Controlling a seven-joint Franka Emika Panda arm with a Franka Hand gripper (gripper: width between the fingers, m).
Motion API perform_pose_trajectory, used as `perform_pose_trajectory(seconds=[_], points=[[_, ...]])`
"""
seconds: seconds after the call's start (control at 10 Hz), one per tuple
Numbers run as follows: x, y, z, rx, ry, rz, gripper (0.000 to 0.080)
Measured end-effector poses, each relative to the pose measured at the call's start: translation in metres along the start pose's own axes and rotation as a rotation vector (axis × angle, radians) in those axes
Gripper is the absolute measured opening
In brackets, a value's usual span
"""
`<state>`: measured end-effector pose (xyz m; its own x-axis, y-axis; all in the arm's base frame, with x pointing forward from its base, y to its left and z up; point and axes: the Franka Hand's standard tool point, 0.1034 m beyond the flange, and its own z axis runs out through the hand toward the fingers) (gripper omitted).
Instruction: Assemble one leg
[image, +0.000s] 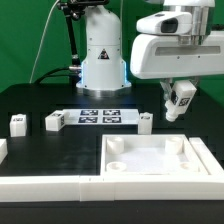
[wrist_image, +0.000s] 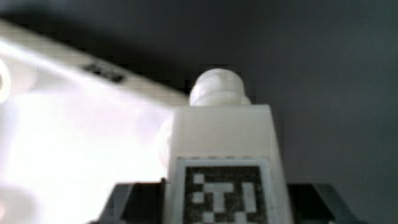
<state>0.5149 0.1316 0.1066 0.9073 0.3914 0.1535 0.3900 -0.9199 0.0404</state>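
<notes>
My gripper (image: 181, 103) is shut on a leg (image: 181, 98), a small chunky white block with a black-and-white tag, and holds it tilted in the air above the back right of the white tray-like part (image: 155, 165). In the wrist view the leg (wrist_image: 226, 140) sticks out from between the dark fingers (wrist_image: 143, 205), tag facing the camera, its rounded peg end pointing away. The tray-like part (wrist_image: 71, 130) lies below it. Three more legs lie on the table: one (image: 17, 124) at the exterior view's left, one (image: 53, 121) beside it, one (image: 146, 122) near the held leg.
The marker board (image: 97, 116) lies flat in front of the robot base (image: 103, 60). A long white rim (image: 50, 185) runs along the front edge at the exterior view's left. The table is black.
</notes>
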Motion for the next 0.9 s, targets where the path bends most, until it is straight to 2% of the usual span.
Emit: perform_pose_trajectory(seconds=[0.1, 0.2, 0.6, 0.7, 0.8, 0.9], points=[[0.01, 0.012, -0.004, -0.007, 0.083, -0.033, 0.029], [0.017, 0.025, -0.009, -0.013, 0.092, -0.03, 0.029], [0.014, 0.019, -0.006, -0.008, 0.087, -0.039, 0.029], [0.008, 0.014, -0.002, -0.002, 0.092, -0.028, 0.029], [0.009, 0.015, 0.001, 0.008, 0.06, 0.003, 0.029], [0.025, 0.023, 0.003, 0.011, 0.05, 0.017, 0.029]])
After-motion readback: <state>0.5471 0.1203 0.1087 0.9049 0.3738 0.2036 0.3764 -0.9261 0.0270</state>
